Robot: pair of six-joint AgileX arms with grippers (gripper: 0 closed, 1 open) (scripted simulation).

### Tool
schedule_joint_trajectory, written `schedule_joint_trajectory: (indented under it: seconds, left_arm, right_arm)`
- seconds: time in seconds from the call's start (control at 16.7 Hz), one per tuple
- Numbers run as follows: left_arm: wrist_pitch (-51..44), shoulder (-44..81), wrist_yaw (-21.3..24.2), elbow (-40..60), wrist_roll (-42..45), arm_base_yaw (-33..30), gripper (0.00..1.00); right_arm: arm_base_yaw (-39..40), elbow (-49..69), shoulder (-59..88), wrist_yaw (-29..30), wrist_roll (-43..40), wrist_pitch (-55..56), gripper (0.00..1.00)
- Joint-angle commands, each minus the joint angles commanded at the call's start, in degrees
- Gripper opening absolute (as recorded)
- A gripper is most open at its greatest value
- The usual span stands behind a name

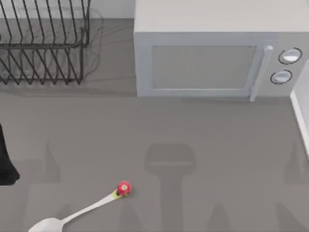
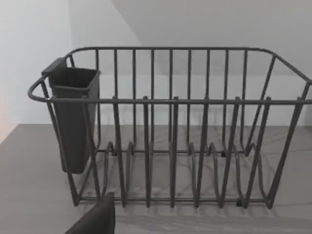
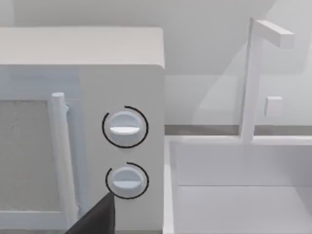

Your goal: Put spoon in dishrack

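Note:
The spoon (image 1: 87, 210) lies flat on the grey table near the front left, its oval bowl toward the front edge and its red knob (image 1: 123, 188) pointing to the middle. The black wire dishrack (image 1: 43, 46) stands at the back left, far from the spoon. In the left wrist view the dishrack (image 2: 170, 101) faces me, with a dark cutlery cup (image 2: 73, 122) hung on one end. A dark part of my left gripper (image 2: 97, 219) shows low in that view. A dark part of my right gripper (image 3: 97, 219) shows before the microwave. Neither gripper is near the spoon.
A grey microwave (image 1: 207, 58) with two round dials (image 3: 125, 127) fills the back middle and right. A white sink basin (image 3: 234, 195) with a tall faucet (image 3: 251, 78) lies at the right edge. A black piece of my left arm (image 1: 6, 159) sits at the left edge.

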Motion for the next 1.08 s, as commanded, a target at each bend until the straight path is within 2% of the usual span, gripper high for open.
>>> schedule_joint_trajectory:
  seconds: [0.18, 0.42, 0.6, 1.08]
  left_arm:
    - [-0.59, 0.67, 0.04, 0.61, 0.23, -0.41, 1.00]
    - [-7.42, 9.22, 0.14, 7.67, 2.94, -4.77, 1.00]
    - [-16.03, 21.97, 0.01, 16.30, 6.37, -9.96, 1.00]
    - [-43.12, 65.61, 0.12, 42.12, 17.14, -26.39, 1.00]
  right_arm:
    - [0.00, 0.00, 0.00, 0.00, 0.00, 0.00, 1.00]
    - [0.00, 0.00, 0.00, 0.00, 0.00, 0.00, 1.00]
    - [0.00, 0.00, 0.00, 0.00, 0.00, 0.00, 1.00]
    - [0.00, 0.00, 0.00, 0.00, 0.00, 0.00, 1.00]
